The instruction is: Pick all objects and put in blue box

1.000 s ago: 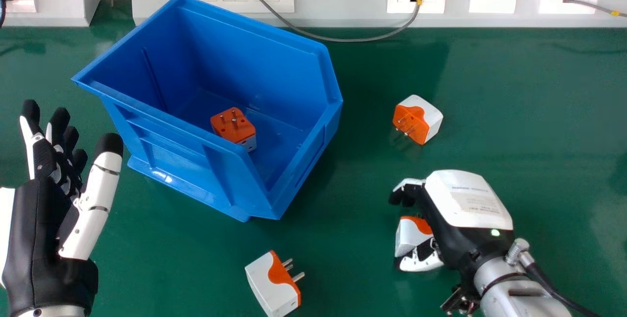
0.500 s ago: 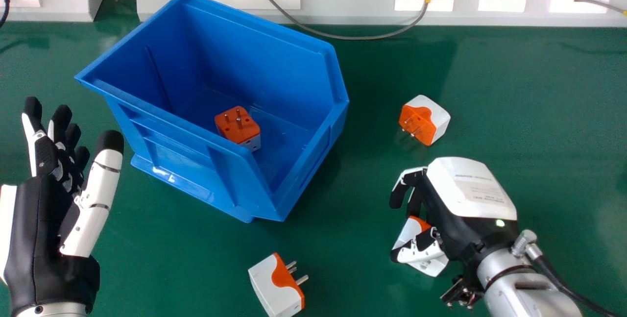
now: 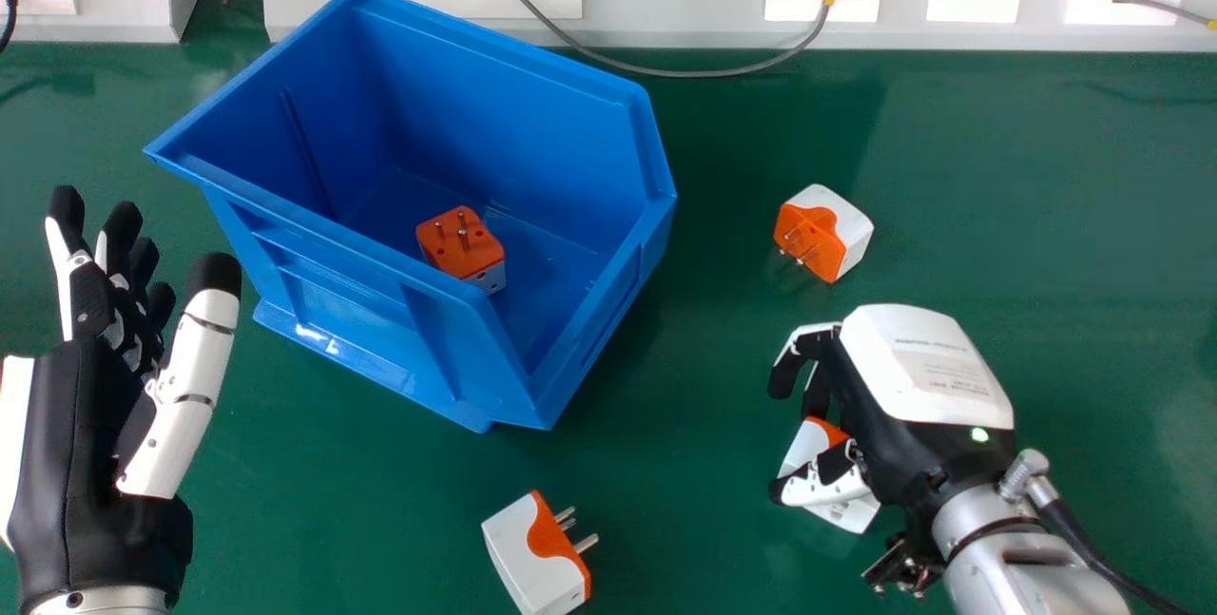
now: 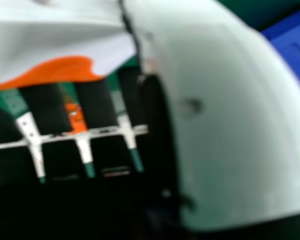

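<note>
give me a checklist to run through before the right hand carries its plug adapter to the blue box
1. Right hand closed on a plug adapter: ok, it sits between thumb and fingers.
2. Held adapter lifted off the green table: cannot tell.
3. Blue box open on top: ok, with one orange and white adapter inside and bare floor beside it.
4. Left hand out of the way: ok, it is at the box's left side, holding nothing.
5. Other adapters all boxed: not ok, the near adapter and the far adapter lie on the table.
</note>
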